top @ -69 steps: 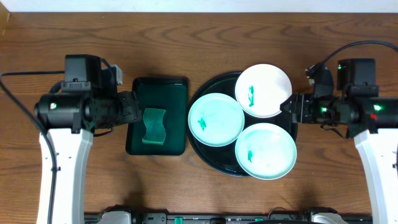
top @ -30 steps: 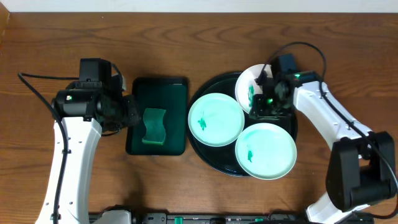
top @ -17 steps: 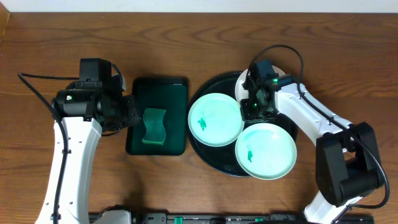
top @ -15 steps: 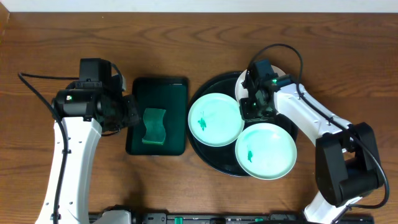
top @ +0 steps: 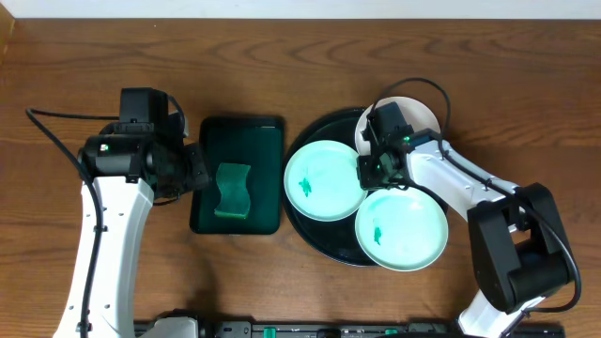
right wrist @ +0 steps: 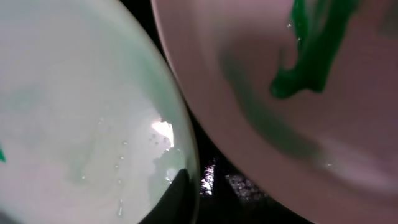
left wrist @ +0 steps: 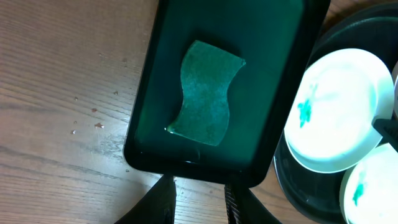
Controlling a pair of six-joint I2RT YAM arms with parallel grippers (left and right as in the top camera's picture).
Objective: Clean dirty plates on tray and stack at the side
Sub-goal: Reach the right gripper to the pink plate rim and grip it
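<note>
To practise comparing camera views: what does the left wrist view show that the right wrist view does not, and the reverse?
Only the left wrist: the sponge lying in the green tray, and bare wooden table. Only the right wrist: a close look at the thick green smear on the white plate. Both: a mint plate and the black tray under it.
</note>
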